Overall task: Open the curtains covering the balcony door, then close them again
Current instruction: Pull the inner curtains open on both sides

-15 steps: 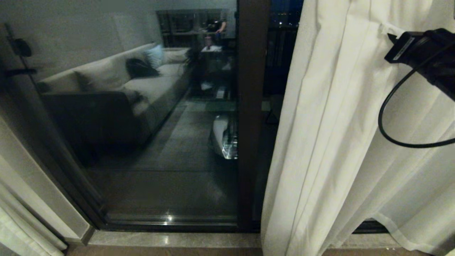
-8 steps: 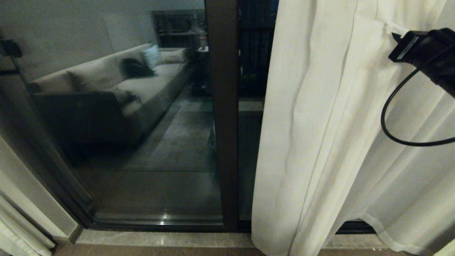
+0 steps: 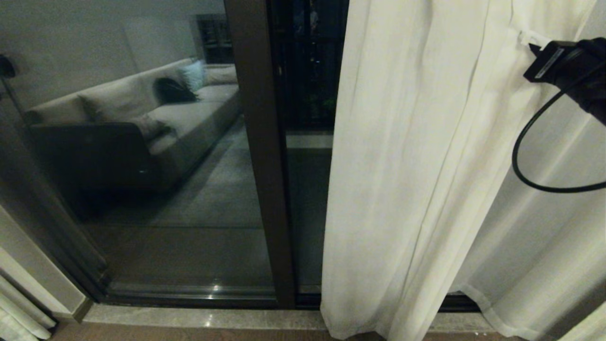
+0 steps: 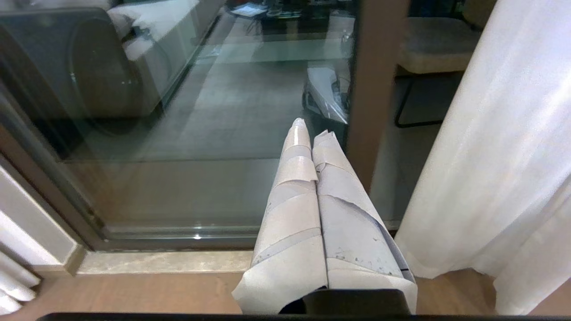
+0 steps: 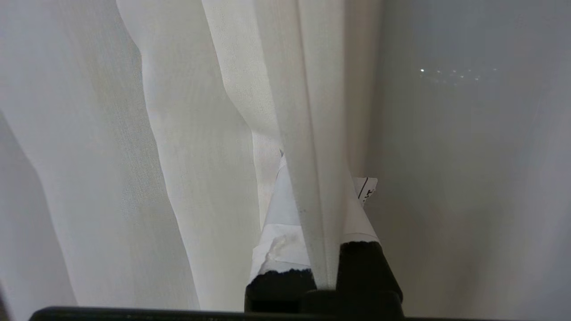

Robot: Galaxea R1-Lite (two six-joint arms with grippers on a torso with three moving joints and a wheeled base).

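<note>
One pale pleated curtain (image 3: 407, 189) fold, seemingly pinched by right gripper (image 5: 319, 209)

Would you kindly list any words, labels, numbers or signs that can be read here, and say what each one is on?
No text here can be read.
Dark pen marks on the tape of the right gripper, which is shut on a fold of the curtain: too small to read.
A pale label on the black camera at the right wrist: blurred, unreadable.
Left gripper, shut: plain tape, nothing written.
</note>
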